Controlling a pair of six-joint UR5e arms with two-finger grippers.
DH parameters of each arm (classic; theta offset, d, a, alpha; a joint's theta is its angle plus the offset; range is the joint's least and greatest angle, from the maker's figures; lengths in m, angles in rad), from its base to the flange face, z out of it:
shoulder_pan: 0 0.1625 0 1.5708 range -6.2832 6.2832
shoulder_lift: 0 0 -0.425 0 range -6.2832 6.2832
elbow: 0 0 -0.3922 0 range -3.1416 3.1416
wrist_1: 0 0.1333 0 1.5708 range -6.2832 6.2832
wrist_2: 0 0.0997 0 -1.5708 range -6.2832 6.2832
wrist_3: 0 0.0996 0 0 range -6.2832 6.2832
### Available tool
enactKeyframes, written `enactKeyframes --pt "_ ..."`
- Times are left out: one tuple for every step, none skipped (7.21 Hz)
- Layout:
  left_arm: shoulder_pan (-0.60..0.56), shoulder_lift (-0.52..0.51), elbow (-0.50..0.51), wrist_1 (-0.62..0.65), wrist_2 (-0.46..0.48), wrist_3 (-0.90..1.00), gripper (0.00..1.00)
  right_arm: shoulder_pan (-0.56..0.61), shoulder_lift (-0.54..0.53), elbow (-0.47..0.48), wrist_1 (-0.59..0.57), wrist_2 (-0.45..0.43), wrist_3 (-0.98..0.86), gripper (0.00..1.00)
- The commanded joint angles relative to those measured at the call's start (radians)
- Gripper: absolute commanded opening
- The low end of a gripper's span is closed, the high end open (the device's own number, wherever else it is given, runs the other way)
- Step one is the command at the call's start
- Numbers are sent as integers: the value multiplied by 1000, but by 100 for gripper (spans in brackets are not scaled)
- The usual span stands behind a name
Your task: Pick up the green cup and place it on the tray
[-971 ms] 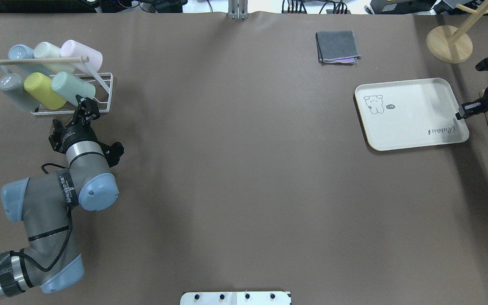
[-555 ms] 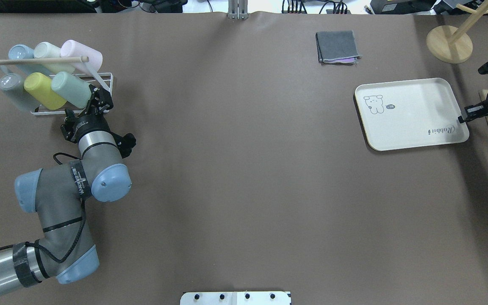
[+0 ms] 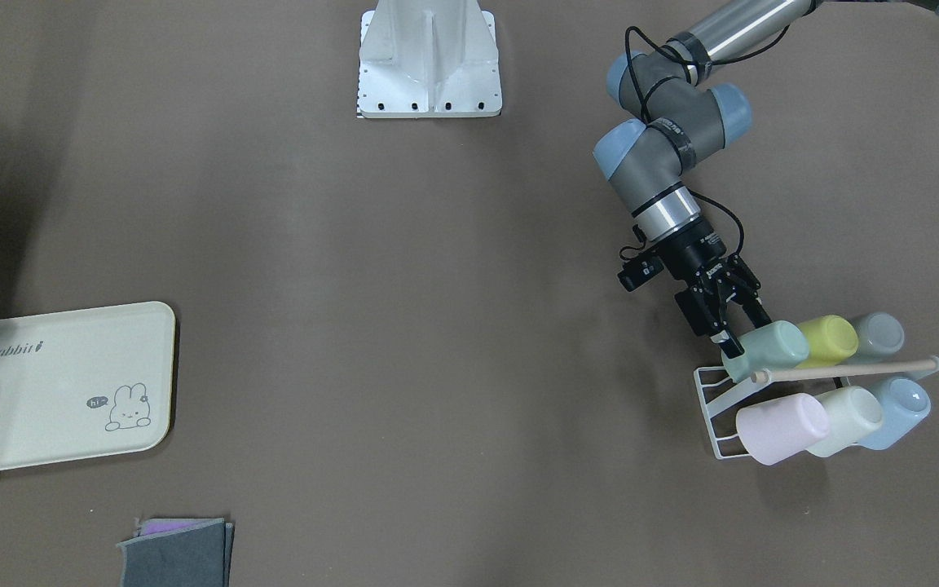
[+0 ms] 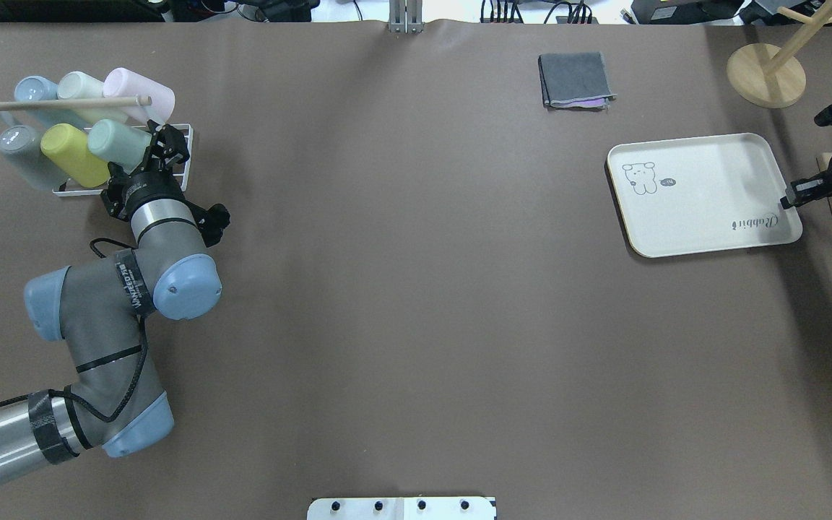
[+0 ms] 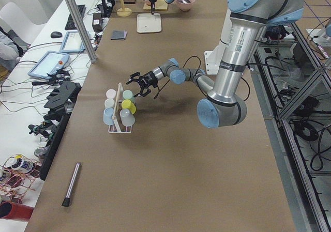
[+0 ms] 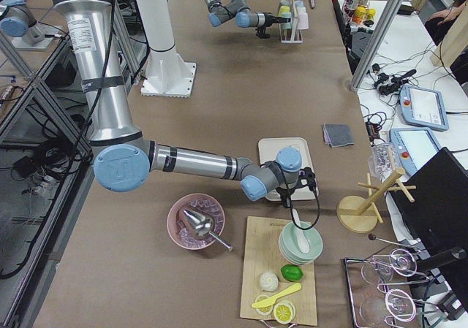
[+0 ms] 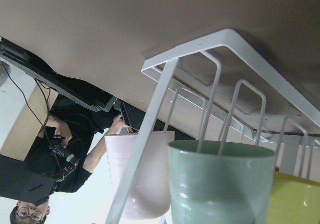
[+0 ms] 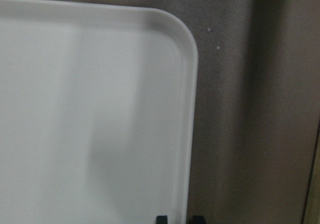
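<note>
Brown matte tabletop point(image 4: 416, 303) fills most views, w/ a wide bare stretch mid-way; white robot base plate point(image 3: 429, 57) sits at its edge. Room around it: alu frame posts, side bench w/ tablets & cables. Far L corner holds a white wire rack point(image 7: 227, 33) w/ wooden bar point(image 4: 62, 104), six cups hanging upside down in two rows. Green cup point(image 4: 116, 142) is in the row nearer the robot, at the end, next to yellow-green cup point(image 4: 73, 153), mouth facing down. L tool is spread, fingers either side of the cup's mouth end; contact, can't tell. Tray point(image 4: 705, 217) lies flat at the opposite end of the tabletop, well apart from the rack. R tool point(image 4: 791, 195) is at tray's rim by the "Rabbit" print; fingers either side of the rim; spread or pinching it, can't tell. Gray folded cloth point(image 4: 575, 78) & round wooden stand base point(image 4: 765, 75) lie beyond the tray.
</note>
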Motion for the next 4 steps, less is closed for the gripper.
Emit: enactKeyframes --pt "-2 0 40 -57 -2 0 98 -1 6 -3 -1 -2 -2 13" --pt "-2 0 49 -59 -2 -3 98 -1 5 -3 -1 -2 -2 17" --pt "-2 0 63 -62 0 -6 98 -1 5 -4 -1 -2 -2 19" --pt "-2 0 80 -92 0 -6 98 -1 5 -4 -1 -2 -2 22"
